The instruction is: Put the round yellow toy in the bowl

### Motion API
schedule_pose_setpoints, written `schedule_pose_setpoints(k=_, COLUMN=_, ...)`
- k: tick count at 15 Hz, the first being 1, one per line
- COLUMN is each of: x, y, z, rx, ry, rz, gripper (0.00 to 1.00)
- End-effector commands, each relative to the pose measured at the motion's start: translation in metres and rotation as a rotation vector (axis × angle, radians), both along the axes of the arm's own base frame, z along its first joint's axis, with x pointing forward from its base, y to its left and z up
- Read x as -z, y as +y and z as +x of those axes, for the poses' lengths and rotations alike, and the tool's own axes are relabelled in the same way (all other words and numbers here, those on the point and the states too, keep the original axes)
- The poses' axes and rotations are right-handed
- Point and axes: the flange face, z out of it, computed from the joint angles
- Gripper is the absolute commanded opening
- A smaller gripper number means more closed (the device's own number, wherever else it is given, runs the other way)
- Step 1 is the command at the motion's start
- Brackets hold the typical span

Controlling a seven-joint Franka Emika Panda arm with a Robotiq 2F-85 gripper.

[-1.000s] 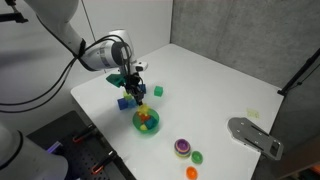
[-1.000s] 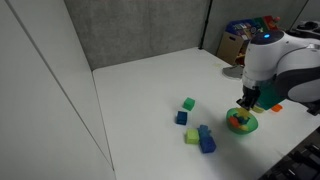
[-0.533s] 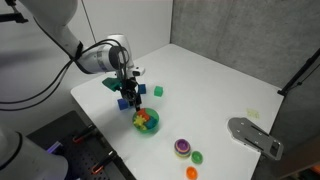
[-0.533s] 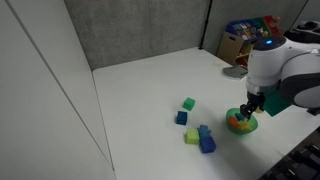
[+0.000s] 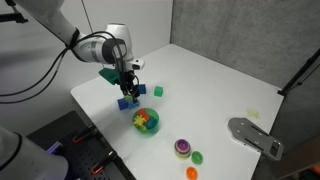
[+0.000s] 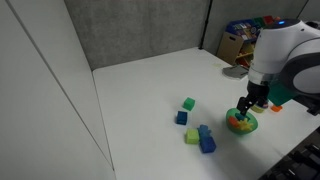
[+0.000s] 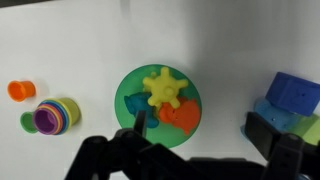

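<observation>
The round yellow toy [image 7: 162,88] lay inside the bowl [image 7: 123,100], touching a red piece [image 7: 183,116]. Well above the bowl, the gripper [image 5: 134,95] hung with jaws spread wide, holding nothing.

Oblique exteriors, overhead wrist, common bowl [image 7: 123,100]

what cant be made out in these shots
- blocks: wrist view, cut off by the right edge and partly behind a dark finger; count unclear.
- blue piece in the bowl: wrist view, partly covered by the yellow toy and a dark finger; shape unclear.
- bowl contents: both exterior views, too small to sort.
- gripper: both exterior views, too small and dark to read; wrist view shows fingers apart.
</observation>
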Motion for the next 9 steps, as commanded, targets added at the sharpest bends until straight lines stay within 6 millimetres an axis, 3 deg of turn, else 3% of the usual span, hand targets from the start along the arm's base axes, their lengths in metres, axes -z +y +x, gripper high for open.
schedule_pose_setpoints(k=1, x=-0.031, y=-0.014, z=-0.010, rx=-0.020, ry=-0.004, rz=0.081, gripper=1.00)
schedule_pose_setpoints(k=9, x=-0.104, y=-0.075, z=-0.018, rx=-0.009, ry=0.027, rz=0.227, gripper=1.00)
